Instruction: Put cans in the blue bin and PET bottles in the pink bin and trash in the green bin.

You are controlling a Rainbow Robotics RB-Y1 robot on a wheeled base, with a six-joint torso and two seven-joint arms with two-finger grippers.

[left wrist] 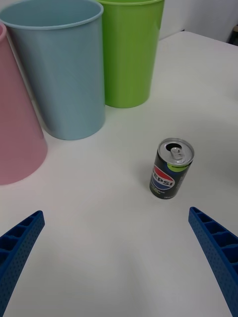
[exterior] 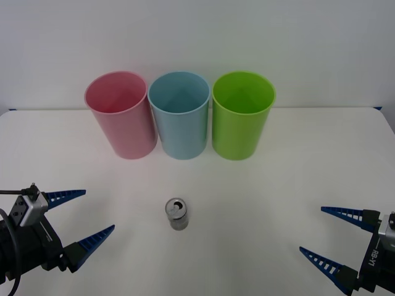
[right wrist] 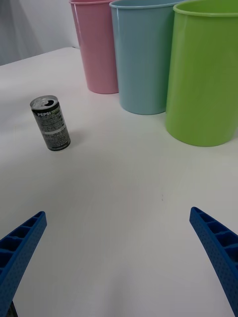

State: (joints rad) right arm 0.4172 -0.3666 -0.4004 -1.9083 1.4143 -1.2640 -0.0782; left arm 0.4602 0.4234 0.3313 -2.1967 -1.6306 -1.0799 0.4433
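I see the pink bin, blue bin and green bin upright in a row near the table's far edge, nothing visible inside. The can stands mid-table. My left gripper and right gripper sit at the near corners, fingers spread, holding nothing.

Lab-style test setup: bare white table, plain white wall behind, three coloured bins staged in a tidy row.
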